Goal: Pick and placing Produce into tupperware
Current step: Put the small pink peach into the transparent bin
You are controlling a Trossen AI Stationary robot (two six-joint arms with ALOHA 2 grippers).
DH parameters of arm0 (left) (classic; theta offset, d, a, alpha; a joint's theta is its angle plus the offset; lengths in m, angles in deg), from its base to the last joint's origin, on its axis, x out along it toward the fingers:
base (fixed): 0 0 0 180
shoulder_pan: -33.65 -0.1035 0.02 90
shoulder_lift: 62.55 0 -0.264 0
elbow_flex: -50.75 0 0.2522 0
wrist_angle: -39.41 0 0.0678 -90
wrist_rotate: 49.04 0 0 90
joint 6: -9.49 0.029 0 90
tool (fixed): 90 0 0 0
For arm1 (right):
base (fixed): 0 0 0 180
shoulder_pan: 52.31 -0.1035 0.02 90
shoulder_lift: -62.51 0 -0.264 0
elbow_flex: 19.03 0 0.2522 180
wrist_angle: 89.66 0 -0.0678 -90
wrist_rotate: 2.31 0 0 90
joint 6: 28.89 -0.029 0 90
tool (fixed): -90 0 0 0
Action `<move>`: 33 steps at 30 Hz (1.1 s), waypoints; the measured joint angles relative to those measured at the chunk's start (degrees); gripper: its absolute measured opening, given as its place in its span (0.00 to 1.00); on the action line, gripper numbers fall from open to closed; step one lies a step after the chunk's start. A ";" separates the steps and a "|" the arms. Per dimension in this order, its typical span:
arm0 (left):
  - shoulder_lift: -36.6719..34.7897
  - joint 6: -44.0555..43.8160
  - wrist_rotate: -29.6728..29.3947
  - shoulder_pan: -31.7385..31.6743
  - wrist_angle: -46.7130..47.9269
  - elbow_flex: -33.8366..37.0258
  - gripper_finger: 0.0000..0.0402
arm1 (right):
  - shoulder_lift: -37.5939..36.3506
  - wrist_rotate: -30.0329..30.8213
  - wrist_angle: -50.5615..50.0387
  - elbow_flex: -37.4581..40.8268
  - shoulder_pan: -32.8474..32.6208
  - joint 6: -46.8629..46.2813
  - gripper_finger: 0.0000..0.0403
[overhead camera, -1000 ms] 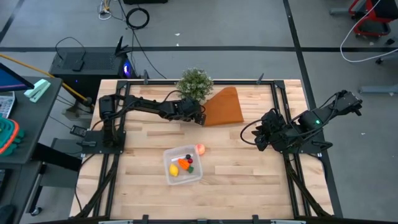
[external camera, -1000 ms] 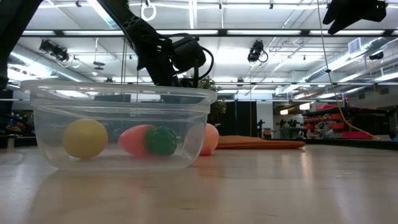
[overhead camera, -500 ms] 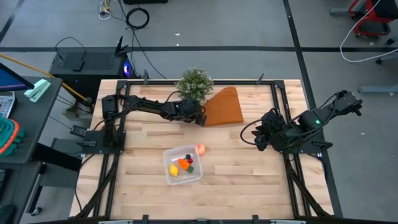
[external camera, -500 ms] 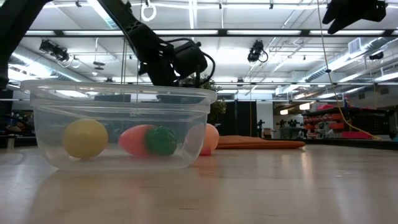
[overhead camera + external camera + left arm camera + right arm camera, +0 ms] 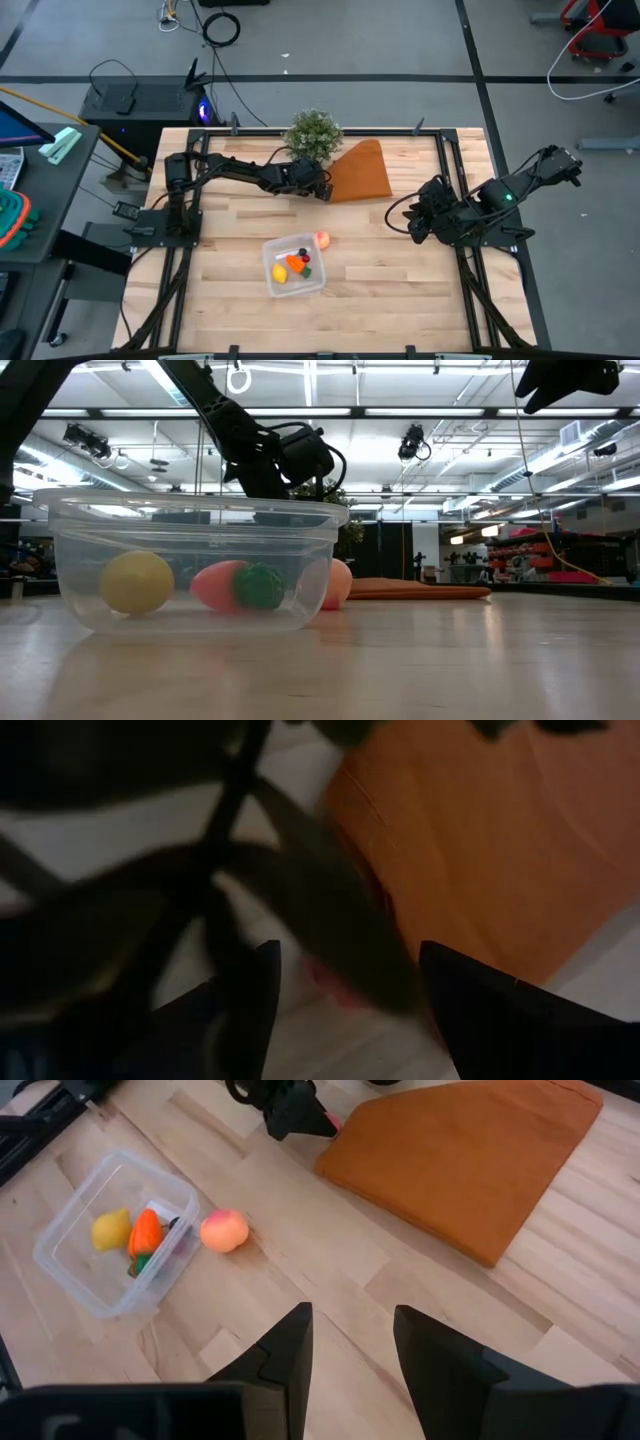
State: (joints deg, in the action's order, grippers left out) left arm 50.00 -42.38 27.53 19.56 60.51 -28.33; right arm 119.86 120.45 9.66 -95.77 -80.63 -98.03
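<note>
Small red piece (image 5: pixel 331 1122) at left tool (image 5: pixel 300 1118) tip — tupperware (image 5: pixel 293 265) well apart.

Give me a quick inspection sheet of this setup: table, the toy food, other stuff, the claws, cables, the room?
Surface: wooden table, bare boards mostly.
Job's things: tupperware holds lemon, carrot and small bits; peach ball lies outside, beside it.
Clutter: green plant, orange wedge.
Grippers: left gripper open, at the wedge's edge by something small and pink; right gripper empty, parked at the table's right.
Cables: black loops on the floor.
Surroundings: side desk, lit hall; no people seen.
</note>
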 joint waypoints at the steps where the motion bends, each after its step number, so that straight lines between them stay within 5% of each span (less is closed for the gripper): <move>1: 0.00 -0.01 0.00 0.00 0.00 0.00 0.61 | 0.03 0.00 0.18 0.00 0.01 0.00 0.28; 33: 0.00 0.17 -0.09 0.19 -0.15 0.00 0.36 | 0.04 0.00 0.77 0.00 0.00 0.08 0.28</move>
State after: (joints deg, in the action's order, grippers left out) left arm 50.00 -42.21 27.44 19.75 60.35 -28.33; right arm 119.90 120.45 10.43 -95.77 -80.63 -97.95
